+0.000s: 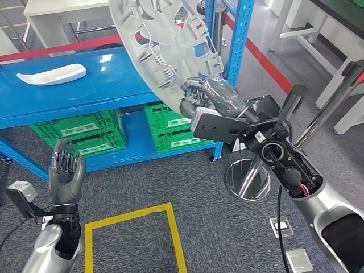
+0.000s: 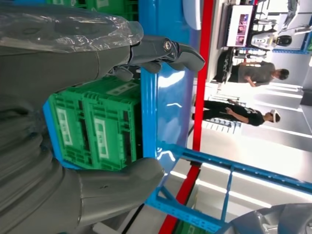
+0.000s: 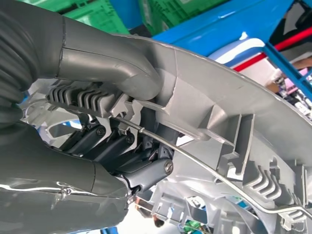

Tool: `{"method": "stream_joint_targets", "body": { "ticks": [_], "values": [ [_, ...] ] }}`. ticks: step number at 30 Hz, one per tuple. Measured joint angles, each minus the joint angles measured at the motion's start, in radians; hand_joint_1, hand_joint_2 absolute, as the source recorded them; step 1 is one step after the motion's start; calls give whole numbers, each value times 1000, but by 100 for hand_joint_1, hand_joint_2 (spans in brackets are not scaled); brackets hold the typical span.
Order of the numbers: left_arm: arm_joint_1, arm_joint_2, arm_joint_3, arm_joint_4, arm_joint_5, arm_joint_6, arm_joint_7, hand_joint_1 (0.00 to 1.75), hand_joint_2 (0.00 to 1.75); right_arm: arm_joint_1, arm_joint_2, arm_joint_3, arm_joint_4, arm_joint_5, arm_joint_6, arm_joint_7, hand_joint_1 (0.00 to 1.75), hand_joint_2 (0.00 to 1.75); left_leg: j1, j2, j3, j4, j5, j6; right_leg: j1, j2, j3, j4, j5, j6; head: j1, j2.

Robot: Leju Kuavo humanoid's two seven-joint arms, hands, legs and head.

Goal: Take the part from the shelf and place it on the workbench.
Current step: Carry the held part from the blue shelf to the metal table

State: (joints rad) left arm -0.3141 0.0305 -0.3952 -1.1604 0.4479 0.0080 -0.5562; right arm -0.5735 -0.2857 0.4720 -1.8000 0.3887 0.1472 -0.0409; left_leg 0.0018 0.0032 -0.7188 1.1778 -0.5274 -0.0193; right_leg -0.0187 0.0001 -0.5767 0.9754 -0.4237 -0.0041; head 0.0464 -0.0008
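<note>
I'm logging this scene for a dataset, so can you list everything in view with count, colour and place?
Wheel cover: one, grey, held up in front of the shelf.
Curved part: one, white, on the shelf's upper board.
Shelf: one, blue.
Crates: four, green, on the lower board.
Floor marking: one, yellow, on the grey carpet.
Posts: two, silver metal, right of the shelf.
People: two, dark clothes, far behind the shelf.
Left hand: grey, raised, holding nothing.
Right hand: grey, gripping the wheel cover's rim.
</note>
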Motion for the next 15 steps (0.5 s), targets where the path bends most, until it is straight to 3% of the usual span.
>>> {"method": "stream_joint_targets", "body": {
  "ticks": [1,2,3,5,7,9,11,12,13,15],
  "values": [
    [1,0,0,0,0,0,0,0,175,0,0,0,0,0,0,0,175,175,2,0,-16,59,-25,-3,0,0,-13,0,9,0,-2,0],
    [2,0,0,0,0,0,0,0,175,1,0,0,0,0,0,1,175,175,2,0,-17,91,-30,-4,1,0,-26,0,19,0,-2,0],
    [2,0,0,0,0,0,0,0,175,1,0,0,0,0,0,1,175,175,3,0,0,85,-15,-2,1,1,-38,1,28,2,-3,0],
    [0,0,0,0,0,0,0,0,175,1,0,0,0,0,0,1,175,175,2,0,86,-28,35,8,1,3,-57,1,45,6,-5,0],
    [-4,0,0,0,0,-2,0,0,175,1,0,0,0,0,-1,2,175,175,-4,-1,179,-168,50,22,4,4,-68,0,60,15,-4,0],
    [-7,1,0,0,0,-3,-1,0,175,2,0,0,0,0,-1,4,175,175,-11,-2,208,-226,49,32,4,3,-72,-6,77,27,-2,0],
    [-7,1,0,0,0,-2,-2,0,175,2,0,0,0,0,-2,5,175,175,-9,-1,200,-236,67,44,2,3,-77,-11,85,39,-1,0],
    [-7,1,0,0,0,-2,-2,0,175,2,0,0,0,0,-2,5,175,175,-7,1,195,-242,77,51,2,3,-85,3,67,44,0,0],
    [-7,1,0,0,0,-2,-2,0,175,2,0,0,0,0,-2,4,175,175,-4,2,189,-247,87,57,2,3,-98,37,32,47,2,0],
    [-4,1,0,0,0,-2,-1,0,175,3,0,1,0,-1,-2,4,175,175,-4,3,170,-248,104,64,1,3,-136,168,-64,53,9,0]
  ]
}}
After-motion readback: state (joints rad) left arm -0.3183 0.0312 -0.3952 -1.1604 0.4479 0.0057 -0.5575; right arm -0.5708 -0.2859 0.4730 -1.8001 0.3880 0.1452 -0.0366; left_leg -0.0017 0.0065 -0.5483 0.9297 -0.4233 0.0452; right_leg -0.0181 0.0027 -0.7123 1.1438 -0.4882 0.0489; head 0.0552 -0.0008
